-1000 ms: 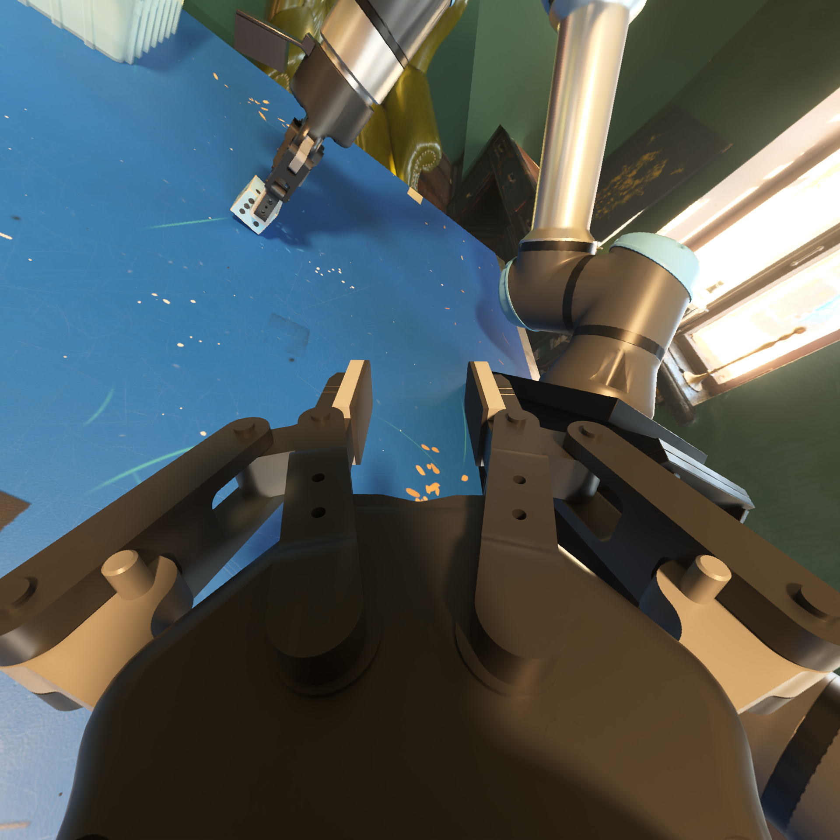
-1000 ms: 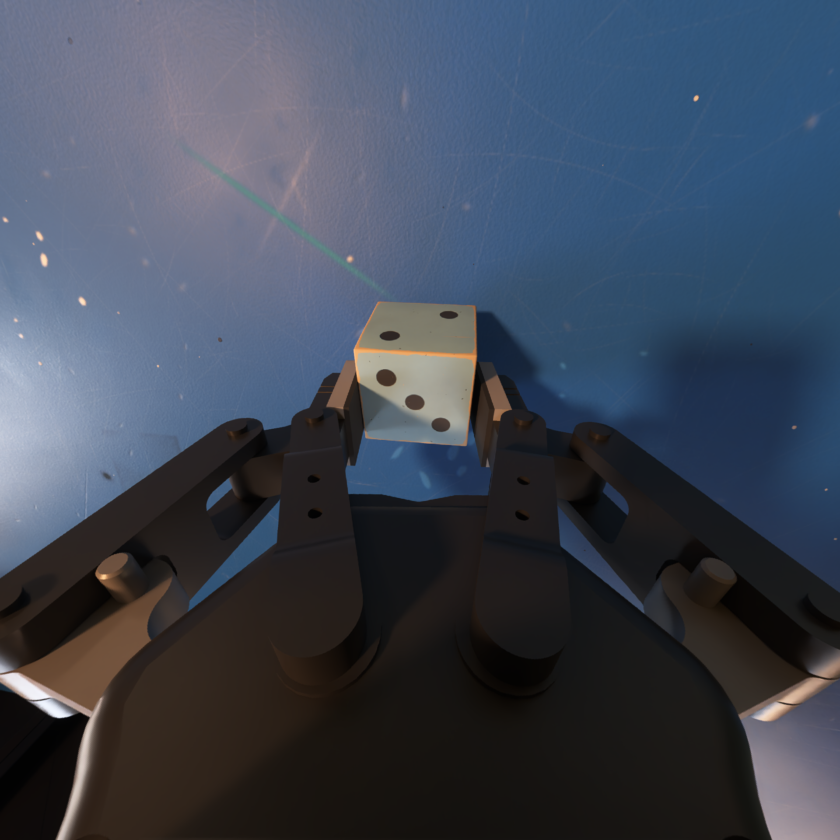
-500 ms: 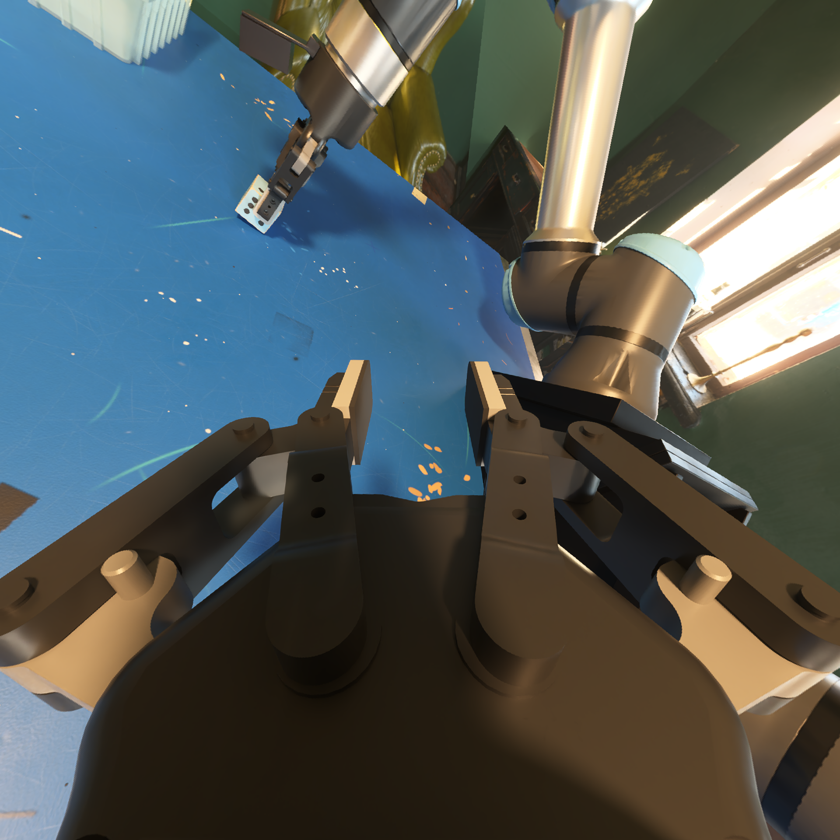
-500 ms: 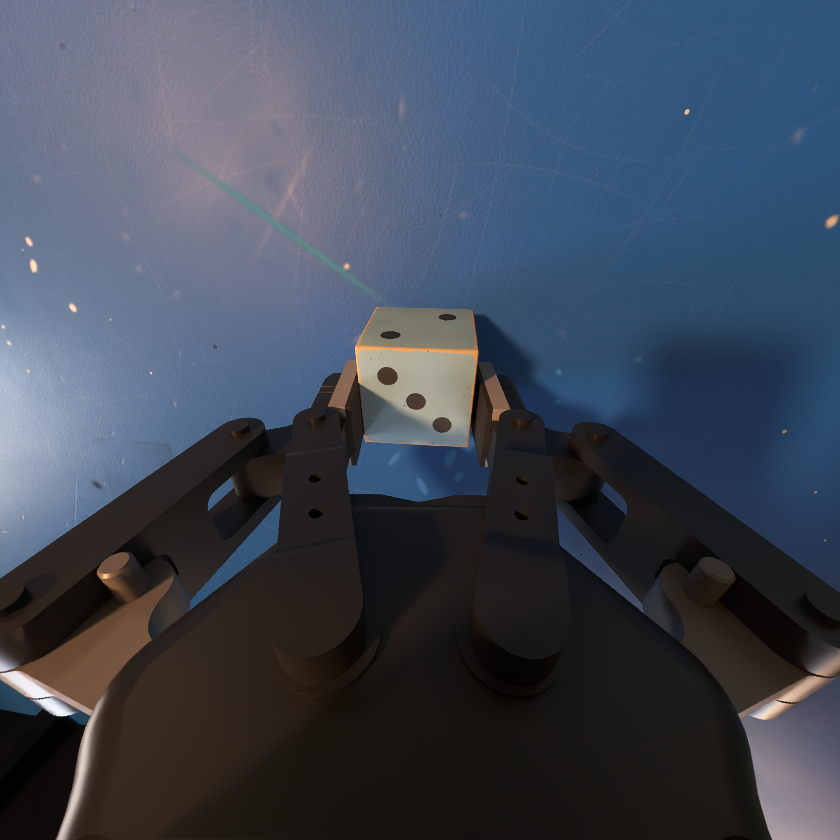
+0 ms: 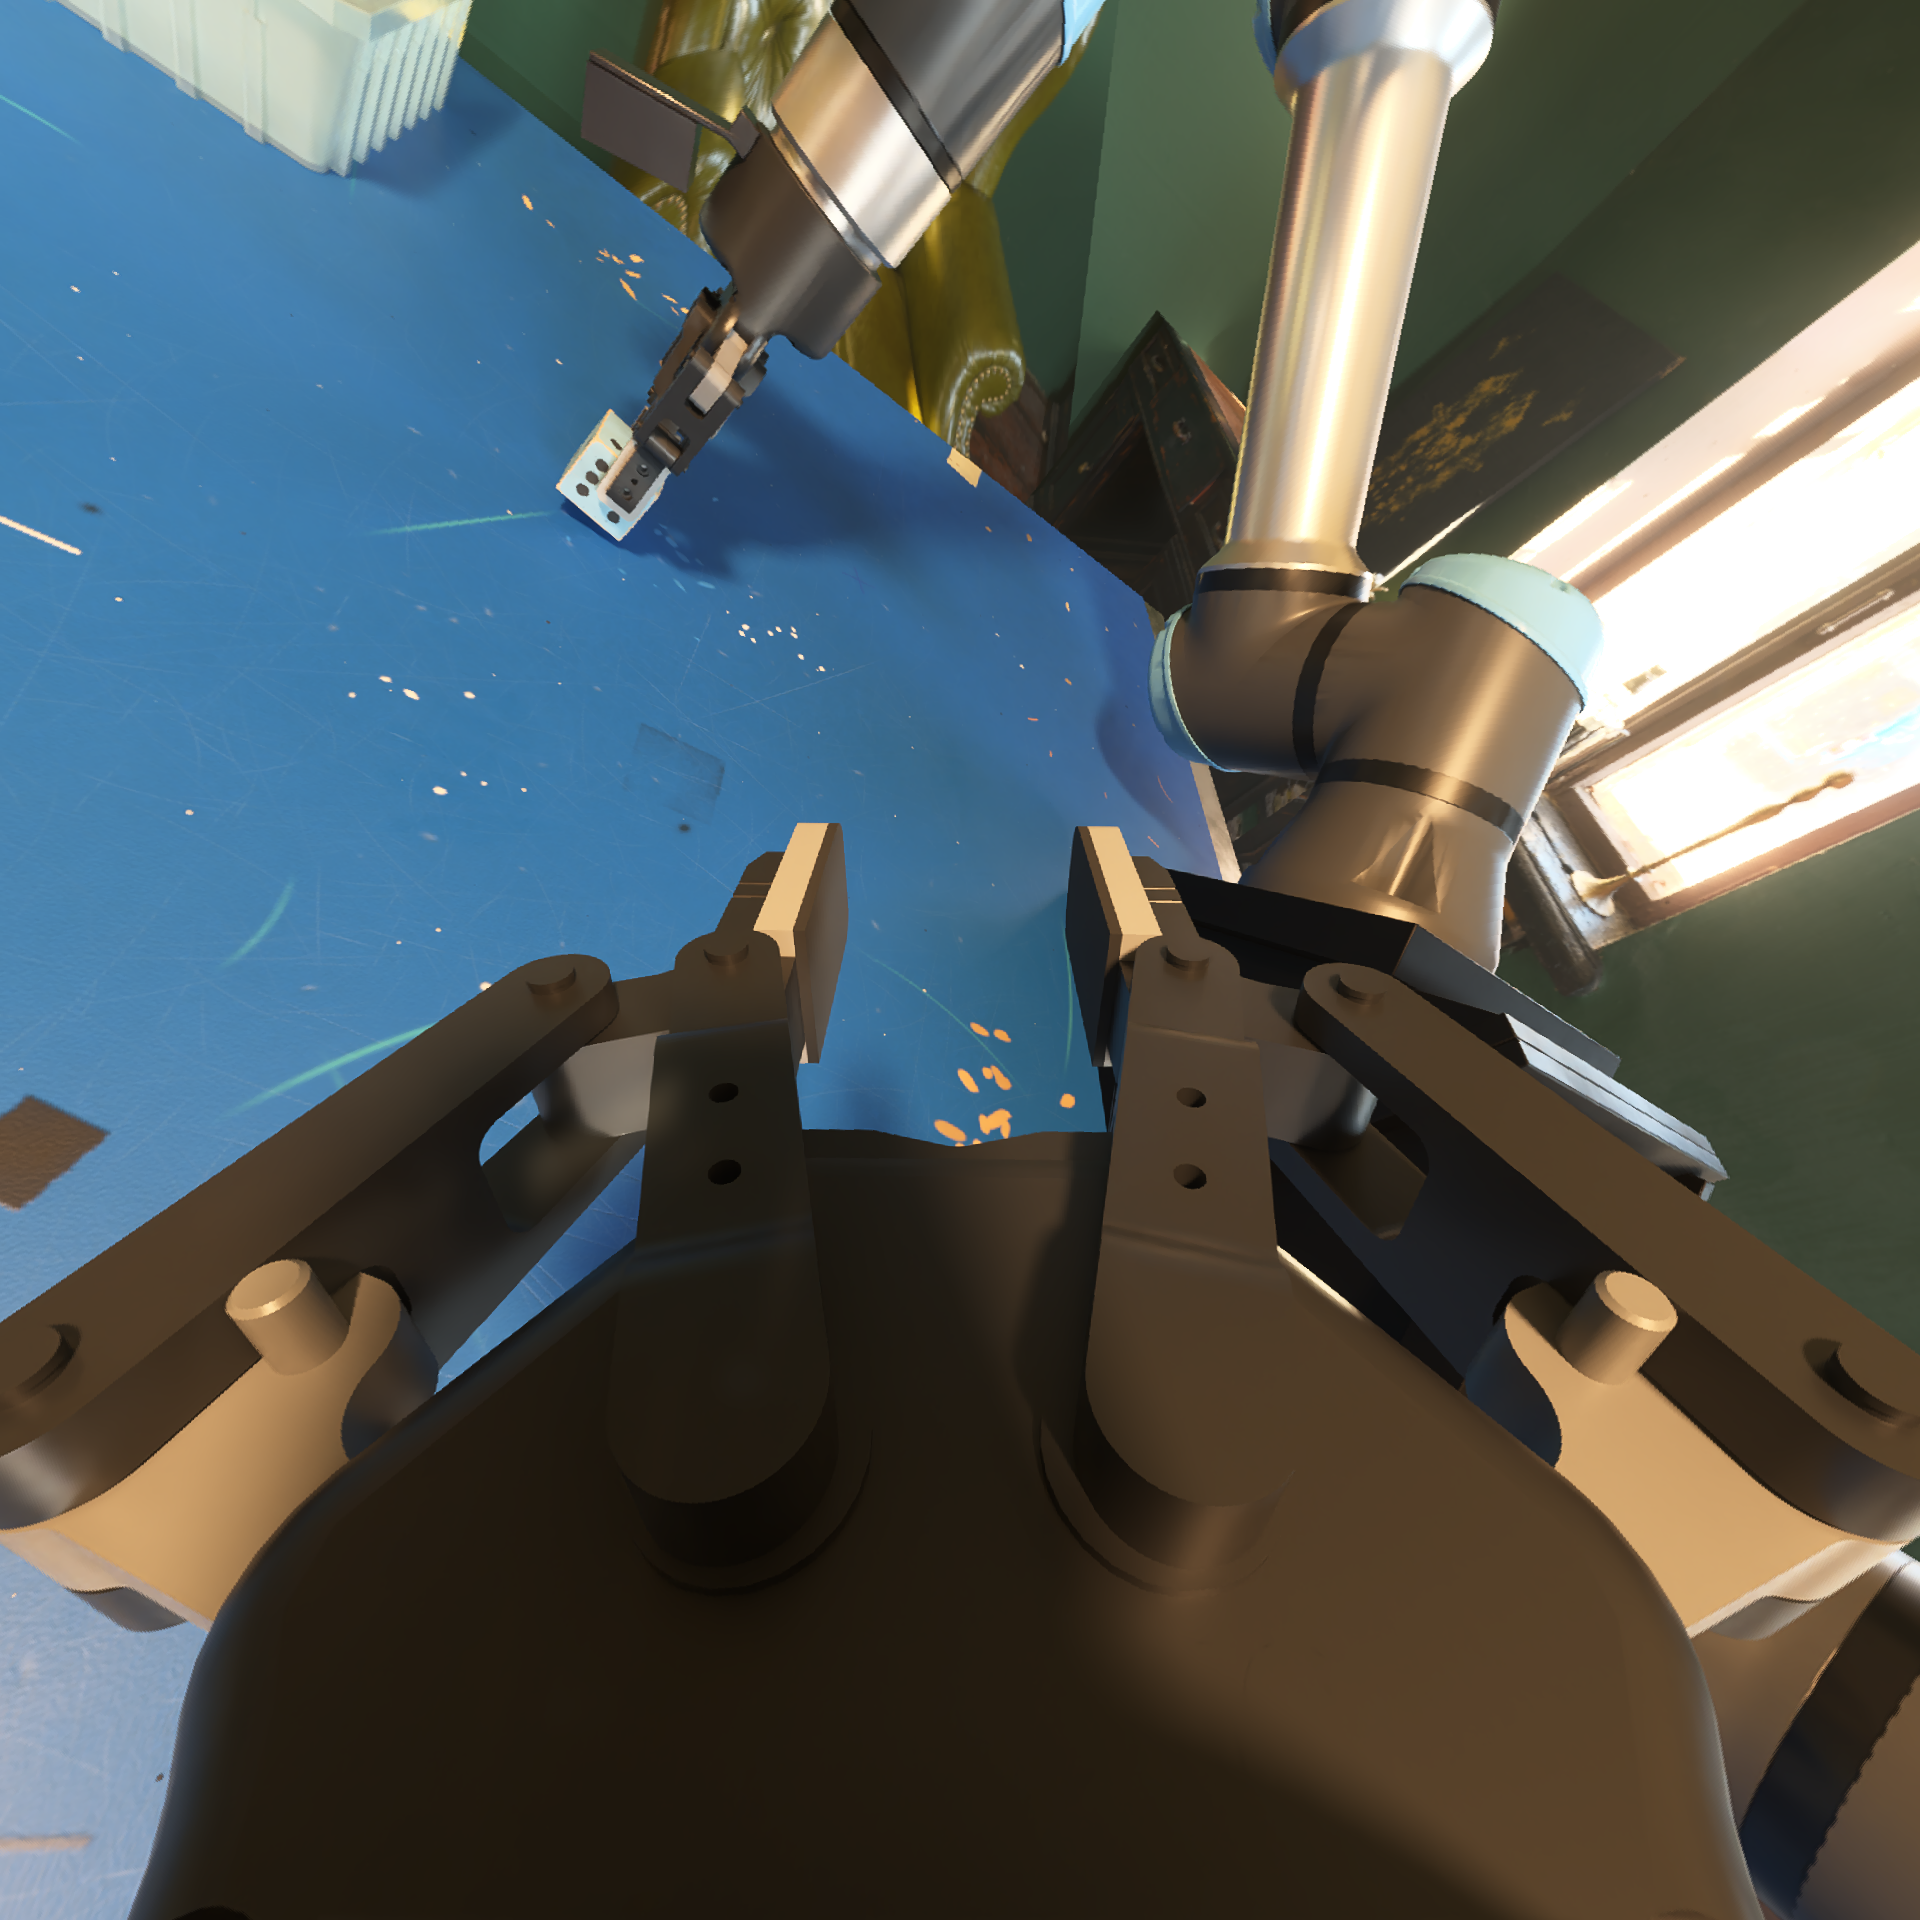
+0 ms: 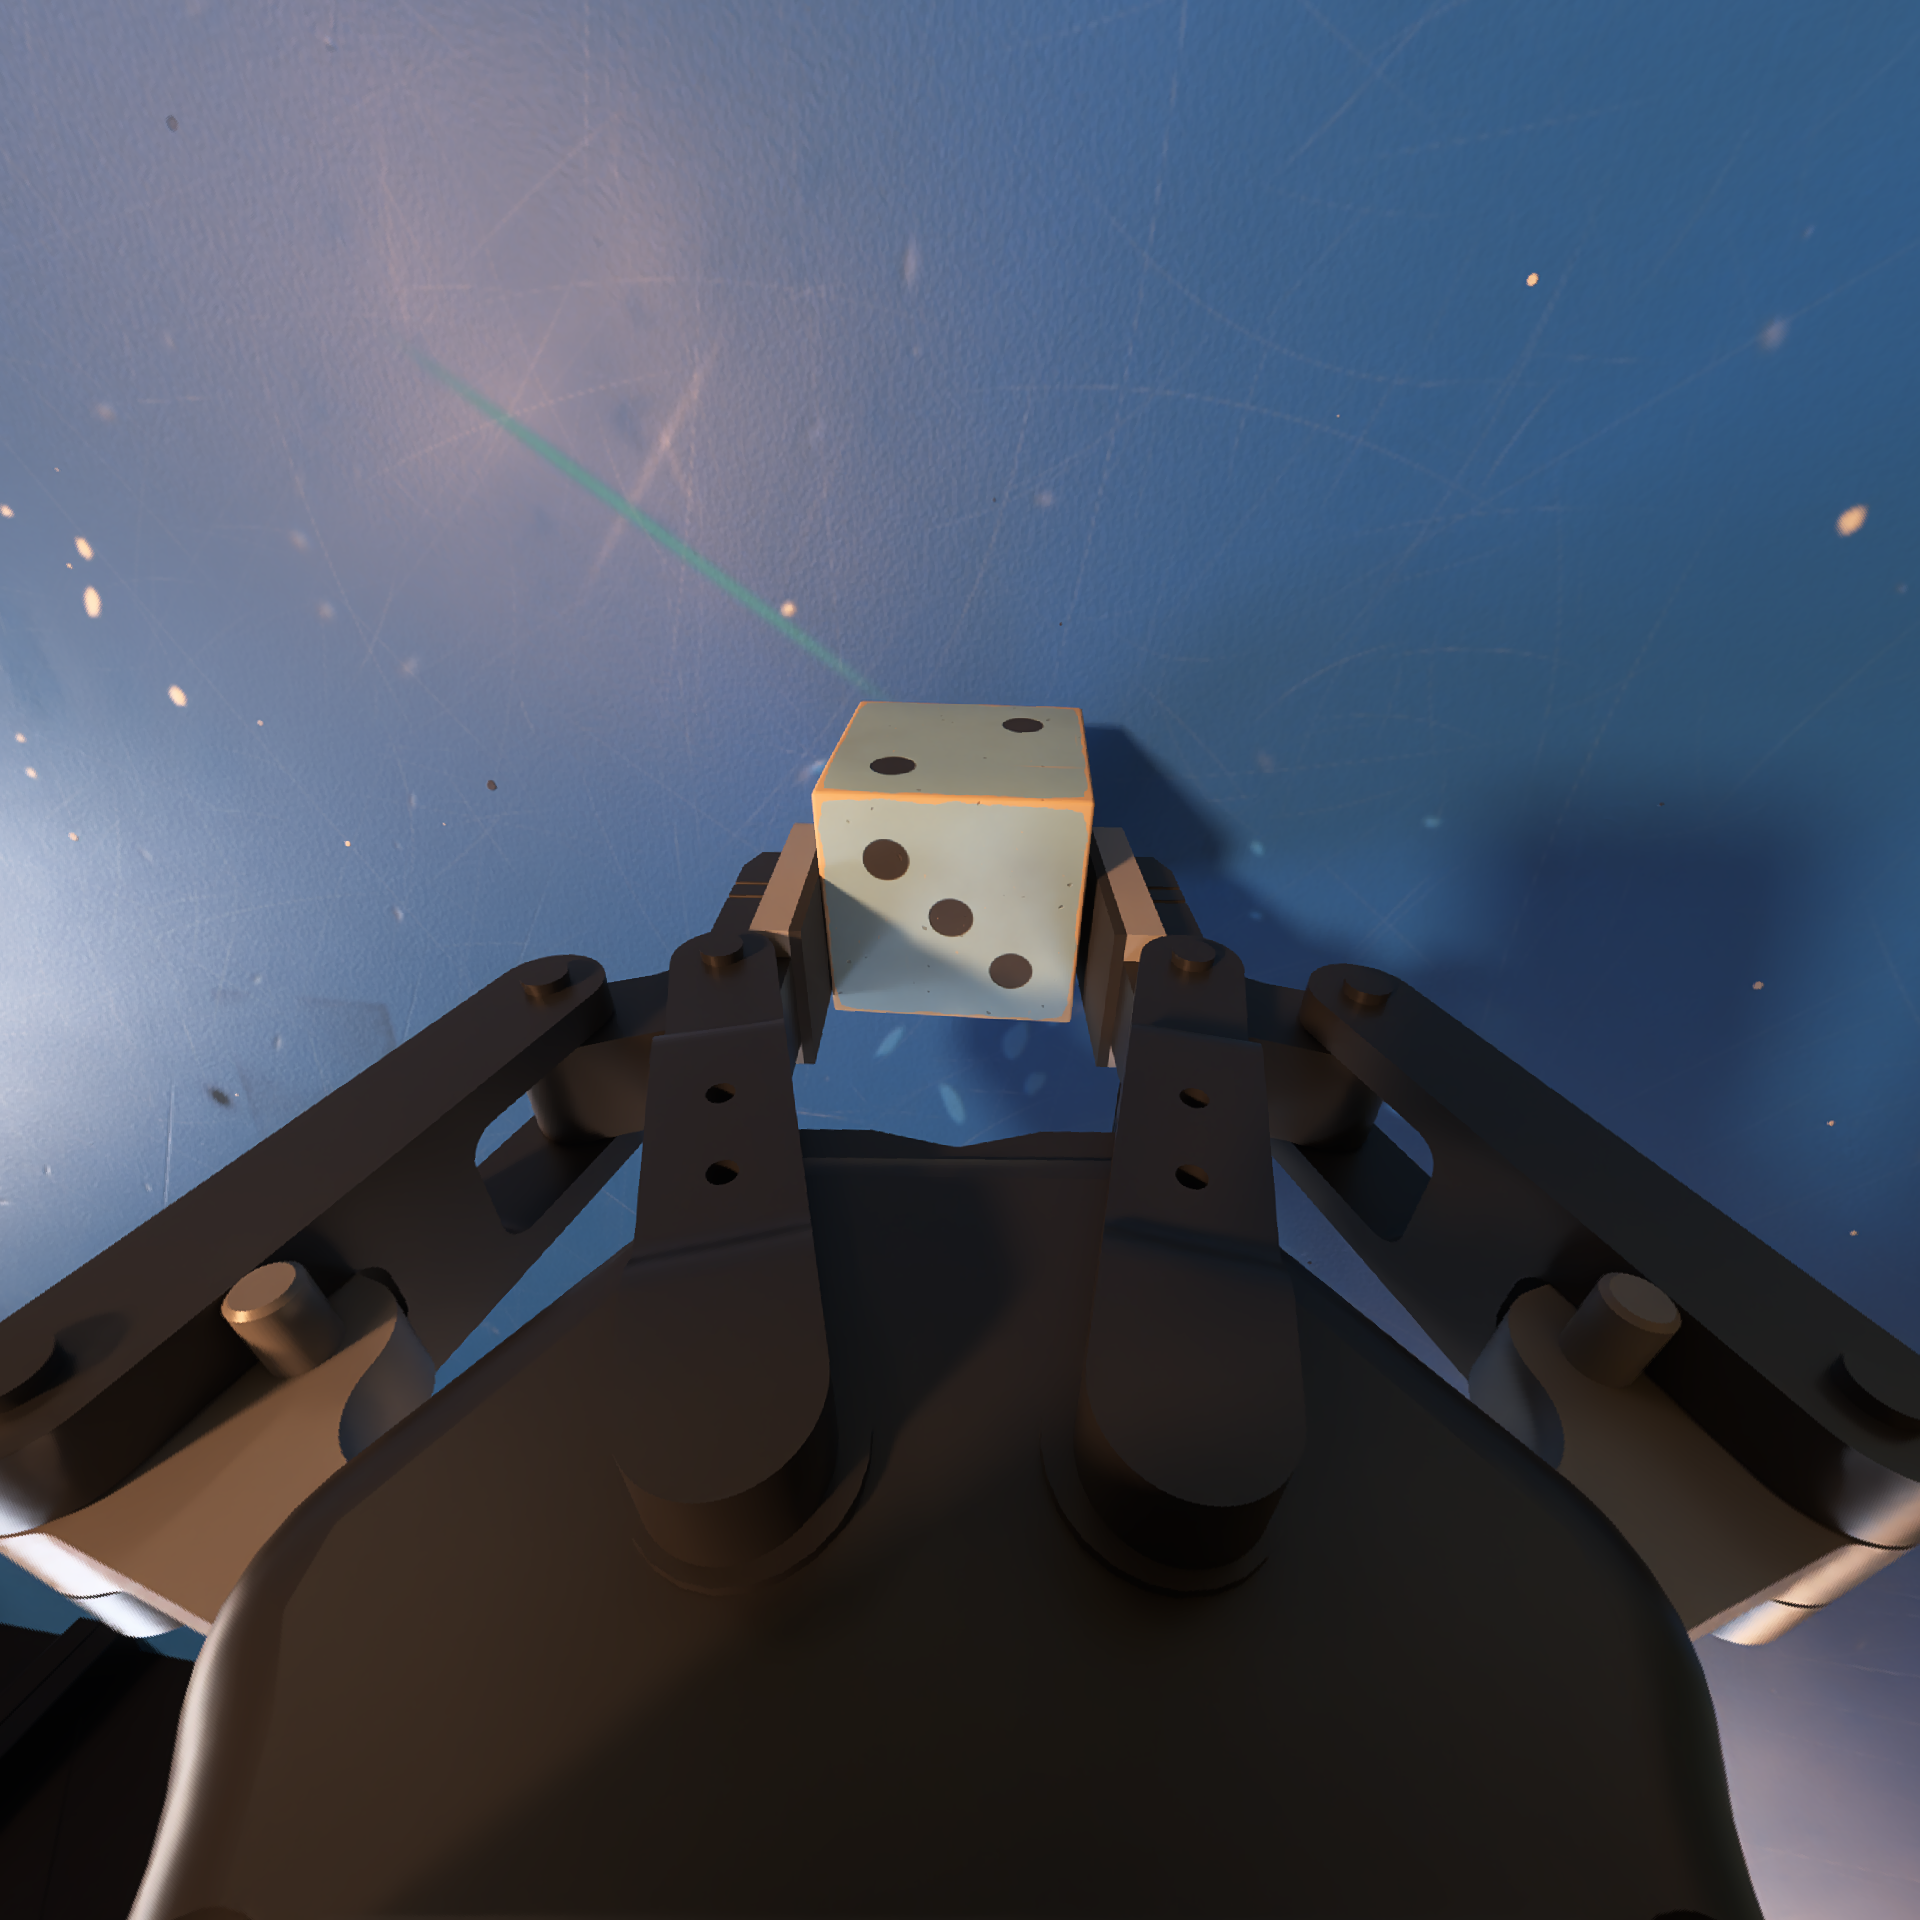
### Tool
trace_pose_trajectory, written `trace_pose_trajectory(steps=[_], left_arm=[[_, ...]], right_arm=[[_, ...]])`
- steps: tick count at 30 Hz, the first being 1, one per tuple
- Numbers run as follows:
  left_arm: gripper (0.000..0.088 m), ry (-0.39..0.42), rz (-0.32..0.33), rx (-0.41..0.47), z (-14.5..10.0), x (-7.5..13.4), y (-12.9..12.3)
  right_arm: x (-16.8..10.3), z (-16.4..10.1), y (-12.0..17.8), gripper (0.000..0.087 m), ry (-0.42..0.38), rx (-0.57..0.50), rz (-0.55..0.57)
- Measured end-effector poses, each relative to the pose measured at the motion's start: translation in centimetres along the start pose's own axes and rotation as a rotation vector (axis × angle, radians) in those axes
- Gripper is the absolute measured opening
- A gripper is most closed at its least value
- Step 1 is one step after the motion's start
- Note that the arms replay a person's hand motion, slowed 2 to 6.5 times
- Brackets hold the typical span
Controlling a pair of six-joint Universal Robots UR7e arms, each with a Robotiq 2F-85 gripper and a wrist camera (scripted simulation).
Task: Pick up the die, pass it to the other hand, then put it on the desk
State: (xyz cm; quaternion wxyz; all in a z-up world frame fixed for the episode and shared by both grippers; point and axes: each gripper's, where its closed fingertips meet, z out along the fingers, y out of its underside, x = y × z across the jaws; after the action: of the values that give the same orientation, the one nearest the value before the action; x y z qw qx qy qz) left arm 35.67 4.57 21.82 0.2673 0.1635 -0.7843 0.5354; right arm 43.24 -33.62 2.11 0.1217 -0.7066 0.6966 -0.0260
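The die [image 6: 951, 883] is a cream cube with dark pips. My right gripper [image 6: 954, 883] is shut on it, one finger against each side, and holds it low over the blue desk [image 6: 1351, 416]. In the left wrist view the die [image 5: 597, 478] sits at the tip of the right gripper [image 5: 649, 473], far back on the desk [image 5: 312, 675], with its shadow close under it. I cannot tell whether it touches the surface. My left gripper [image 5: 961, 894] is open and empty above the desk's near right part, far from the die.
A white ribbed box [image 5: 301, 73] stands at the desk's far left corner. The right arm's base and elbow [image 5: 1371, 707] rise at the desk's right edge. A yellow object [image 5: 935, 281] stands behind the desk. A dark square patch [image 5: 42, 1148] lies at the left.
The right gripper keeps its hold on the die and has shifted only slightly over the desk. The left gripper stays open and hardly moves.
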Motion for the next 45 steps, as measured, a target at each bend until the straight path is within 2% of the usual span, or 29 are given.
trace_pose_trajectory(steps=[5,7,8,18,27,34,40,45], left_arm=[[0.0397,-0.005,0.001,0.008,-0.3,0.0,-0.2],[0.04,-0.008,0.002,0.012,-0.5,0.0,-0.2],[0.0402,-0.009,0.003,0.014,-0.6,0.0,-0.3],[0.0421,-0.031,0.017,0.036,-1.9,0.1,-0.7],[0.0431,-0.071,0.039,0.075,-4.0,0.2,-1.3],[0.0431,-0.134,0.063,0.121,-6.1,0.0,-1.8],[0.0429,-0.229,0.086,0.158,-8.2,-0.5,-2.1],[0.0416,-0.341,0.107,0.176,-10.3,-1.4,-2.1]], right_arm=[[0.1,-0.4,-0.1,0.0401,-0.005,0.016,0.0],[0.1,-0.7,-0.2,0.0576,-0.008,0.023,0.0],[0.2,-0.8,-0.2,0.0612,-0.01,0.028,-0.001],[-0.1,-2.4,-0.6,0.0745,-0.048,0.086,-0.017],[-0.1,-4.3,-1.1,0.0749,-0.063,0.162,-0.028],[0.1,-6.0,-1.6,0.0749,-0.05,0.229,-0.038],[0.1,-7.4,-2.0,0.0746,-0.038,0.288,-0.058],[-0.1,-8.5,-2.3,0.0744,-0.035,0.335,-0.076]])
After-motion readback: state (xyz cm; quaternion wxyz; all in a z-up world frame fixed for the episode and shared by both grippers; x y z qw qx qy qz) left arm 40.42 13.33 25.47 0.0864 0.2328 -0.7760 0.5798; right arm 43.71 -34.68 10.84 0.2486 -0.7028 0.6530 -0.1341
